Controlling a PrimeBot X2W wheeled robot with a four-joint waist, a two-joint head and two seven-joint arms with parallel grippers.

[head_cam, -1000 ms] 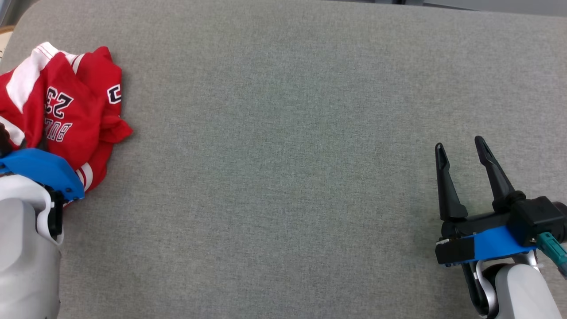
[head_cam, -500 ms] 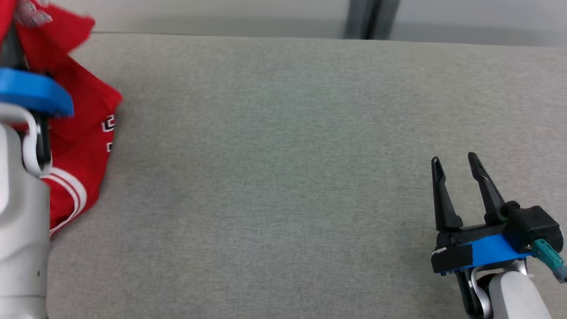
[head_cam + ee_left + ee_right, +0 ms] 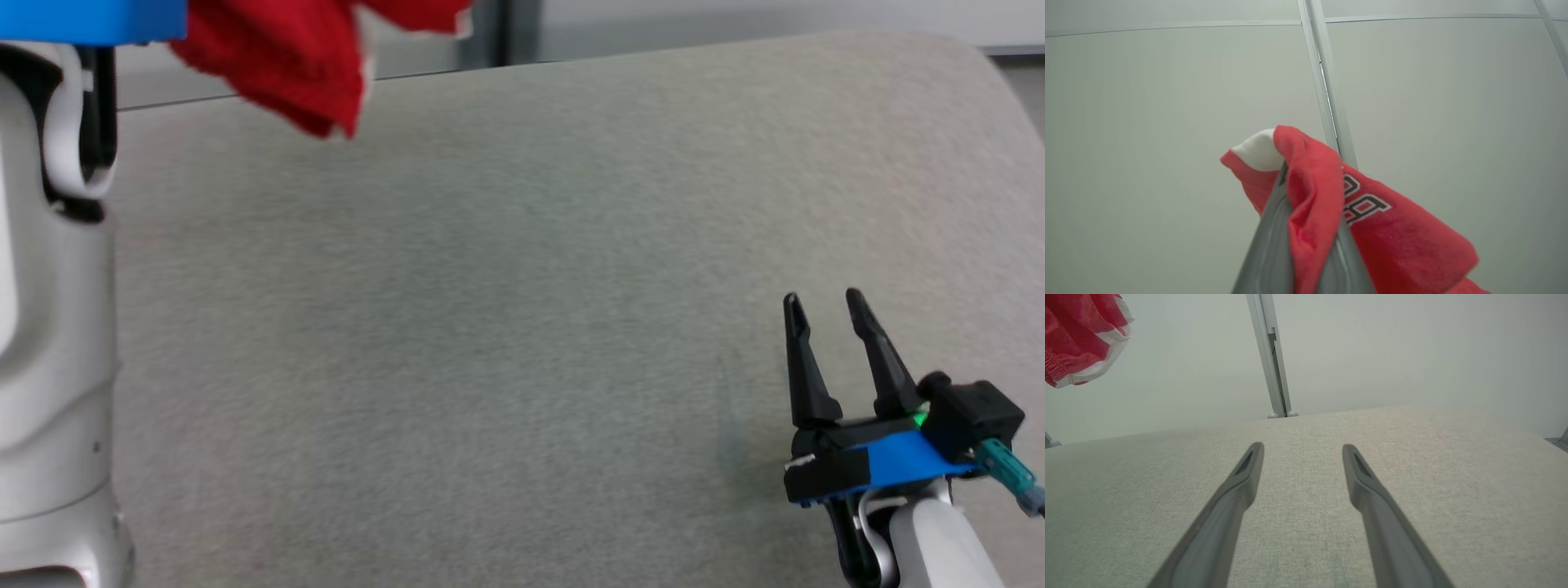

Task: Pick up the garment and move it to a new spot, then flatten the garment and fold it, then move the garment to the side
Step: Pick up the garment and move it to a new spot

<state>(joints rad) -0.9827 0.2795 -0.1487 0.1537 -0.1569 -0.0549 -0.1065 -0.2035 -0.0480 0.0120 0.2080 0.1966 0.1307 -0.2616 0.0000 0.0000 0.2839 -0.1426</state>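
The garment (image 3: pixel 277 65) is a red jersey with white trim and dark lettering. It hangs in the air above the table's far left, off the surface. In the left wrist view my left gripper (image 3: pixel 1306 196) is shut on a fold of the garment (image 3: pixel 1392 237), which drapes over both fingers and hides their tips. My pale left forearm (image 3: pixel 49 327) rises along the left edge of the head view. My right gripper (image 3: pixel 820 296) hovers low over the table at the lower right, open with nothing between its fingers (image 3: pixel 1237 490). A hanging corner of the garment (image 3: pixel 1077 335) shows at that view's upper left.
The grey fabric table (image 3: pixel 490 327) stretches across the head view, with its far edge near the top and a rounded corner (image 3: pixel 980 57) at the upper right. Behind it stands a pale wall with a vertical metal post (image 3: pixel 1269 355).
My left arm has lifted the garment from the table's left side up into the air. The head camera has tilted up and turned. The right gripper stays open but has shifted sideways.
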